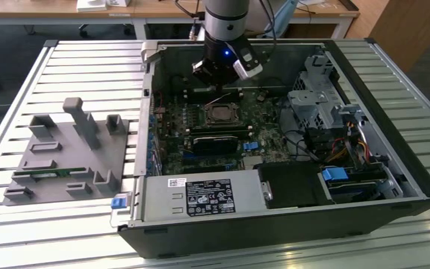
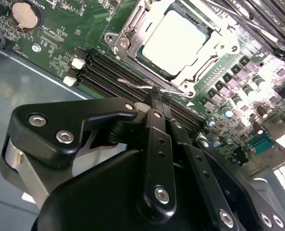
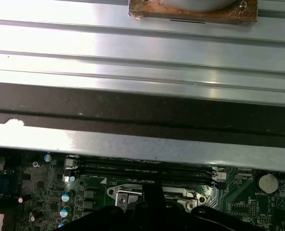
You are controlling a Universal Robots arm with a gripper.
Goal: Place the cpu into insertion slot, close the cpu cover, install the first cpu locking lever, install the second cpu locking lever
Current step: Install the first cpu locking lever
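The cpu [image 2: 173, 41] lies flat in the insertion slot [image 1: 221, 115] on the green board. The silvery cpu cover [image 2: 125, 36] lies down around it as a frame. A thin wire locking lever [image 2: 132, 84] runs along the socket edge nearest the gripper. My gripper [image 2: 156, 94] is shut, and its joined black fingertips touch that wire. In the exterior view the gripper [image 1: 216, 84] hangs inside the open case just behind the socket. In the first wrist view the socket [image 3: 156, 195] sits right past the dark finger tips.
Long black memory slots [image 2: 108, 72] run between the gripper and the socket. A coin battery [image 2: 26, 14] sits farther off. The case wall [image 3: 142, 144] rises close behind. A drive cage [image 1: 319, 101], a power supply [image 1: 200, 196] and a grey fixture [image 1: 65, 151] stand around.
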